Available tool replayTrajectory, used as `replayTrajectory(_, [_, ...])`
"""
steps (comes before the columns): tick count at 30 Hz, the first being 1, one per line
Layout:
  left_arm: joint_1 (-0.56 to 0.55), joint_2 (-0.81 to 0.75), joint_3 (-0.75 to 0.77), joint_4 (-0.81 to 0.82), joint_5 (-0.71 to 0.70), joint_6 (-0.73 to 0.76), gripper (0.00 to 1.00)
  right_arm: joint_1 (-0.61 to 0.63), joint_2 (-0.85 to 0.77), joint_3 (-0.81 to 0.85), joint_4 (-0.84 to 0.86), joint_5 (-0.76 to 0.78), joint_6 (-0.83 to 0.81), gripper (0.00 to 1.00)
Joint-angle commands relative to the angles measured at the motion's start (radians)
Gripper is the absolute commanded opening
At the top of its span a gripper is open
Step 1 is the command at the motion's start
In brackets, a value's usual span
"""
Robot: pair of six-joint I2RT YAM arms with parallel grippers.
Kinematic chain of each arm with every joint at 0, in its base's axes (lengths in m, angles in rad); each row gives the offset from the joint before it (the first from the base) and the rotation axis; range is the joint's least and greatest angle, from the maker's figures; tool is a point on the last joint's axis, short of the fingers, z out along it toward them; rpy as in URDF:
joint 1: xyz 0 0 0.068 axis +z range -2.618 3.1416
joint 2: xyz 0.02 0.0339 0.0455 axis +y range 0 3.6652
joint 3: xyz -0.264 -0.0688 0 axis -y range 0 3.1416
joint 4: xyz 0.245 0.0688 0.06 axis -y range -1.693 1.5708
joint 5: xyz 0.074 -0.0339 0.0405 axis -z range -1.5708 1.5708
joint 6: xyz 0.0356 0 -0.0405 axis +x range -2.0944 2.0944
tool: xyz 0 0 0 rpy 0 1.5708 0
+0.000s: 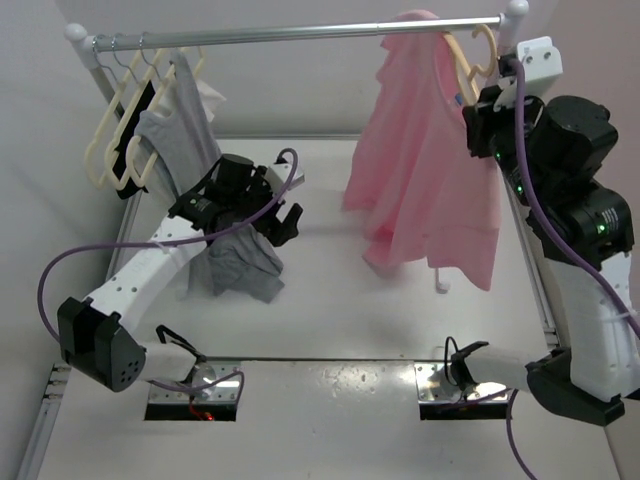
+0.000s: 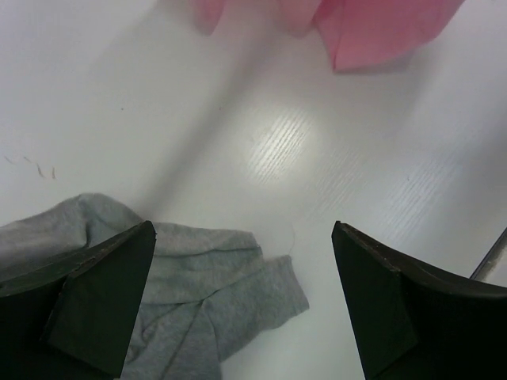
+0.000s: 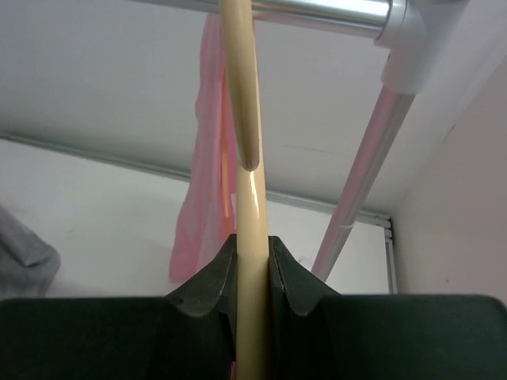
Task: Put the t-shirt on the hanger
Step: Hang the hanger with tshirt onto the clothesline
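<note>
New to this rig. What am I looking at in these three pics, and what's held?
Two robot arms are bolted at the near edge of a white table, each ending in two fingers. The wide picture comes from a fixed camera above and behind them; the other two come from a camera on each wrist. The left arm's fingers are open and hold nothing, above a crumpled gray cloth garment on the table. The right arm's fingers are shut on the thin peach-beige plastic hanger, up by the metal rail. The pink short-sleeved t-shirt hangs draped on that hanger. Paler cream hangers bunch at the rail's left end.
</note>
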Motion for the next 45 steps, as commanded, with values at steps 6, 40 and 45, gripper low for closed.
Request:
replayTrajectory(6, [-0.006,-0.089,-0.053,0.072,-0.009,-0.035,1.00,-0.004,0.136,0.059,0.240,0.120,-0.006,0.00])
replayTrajectory(40, [0.003,-0.186,-0.221,0.179,0.034,-0.102,1.00,-0.004,-0.022,-0.263,0.251,0.159,0.039,0.84])
replayTrajectory(45, [0.003,-0.186,-0.243,0.188,0.043,-0.102,1.00,-0.004,-0.163,-0.274,0.221,0.125,0.029,1.00])
